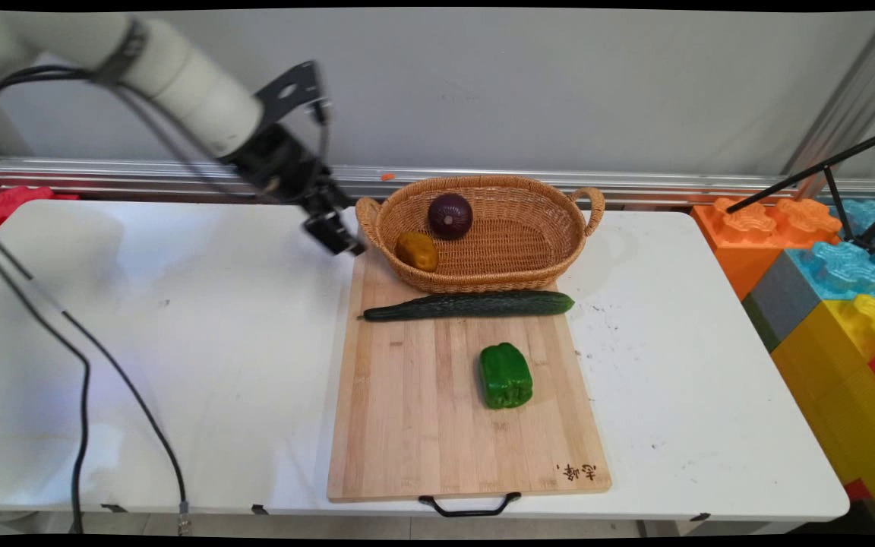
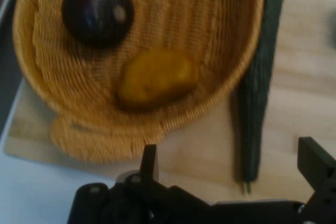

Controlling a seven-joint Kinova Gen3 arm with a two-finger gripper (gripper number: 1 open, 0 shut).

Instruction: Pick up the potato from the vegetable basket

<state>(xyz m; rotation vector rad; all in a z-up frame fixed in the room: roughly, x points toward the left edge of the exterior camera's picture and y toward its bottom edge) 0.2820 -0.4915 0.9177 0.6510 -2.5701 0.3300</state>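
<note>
My gripper hangs open and empty just left of the wicker basket, above the cutting board's far left corner. Its fingers stand wide apart in the hand view, holding nothing. Inside the basket lie a dark purple onion and a yellow-brown potato; the hand view shows the same onion and potato, with the basket's near handle closest to me. A long dark cucumber lies across the wooden cutting board just in front of the basket. A green bell pepper rests mid-board.
The board's black handle overhangs the table's near edge. Black cables trail over the table's left part. Large coloured foam blocks and a black tripod leg stand off the right end. Red blocks sit at far left.
</note>
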